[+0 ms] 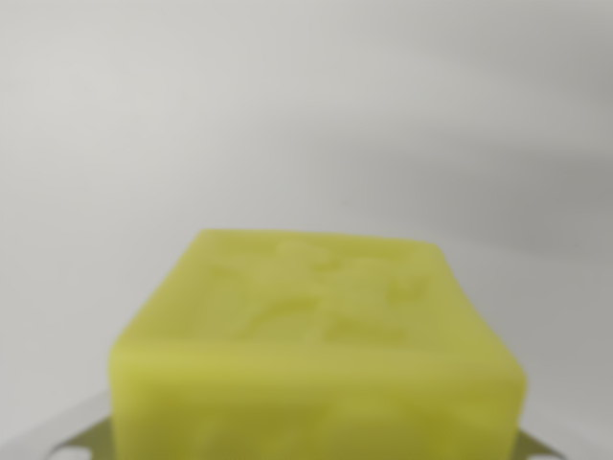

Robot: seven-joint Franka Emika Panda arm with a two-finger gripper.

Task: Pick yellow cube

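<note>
Cube fills the lower middle of the wrist view: the yellow cube (316,355) sits very close to my camera, blurred, its top face showing a faint raised pattern I cannot make out. Pale metallic parts of my gripper (316,443) peek out at the lower left and lower right corners of the frame, one on each side of the cube, right against its bottom edges. My fingertips are hidden, so I cannot tell whether I am gripping it. Behind it lies a plain grey-white surface (306,115).
</note>
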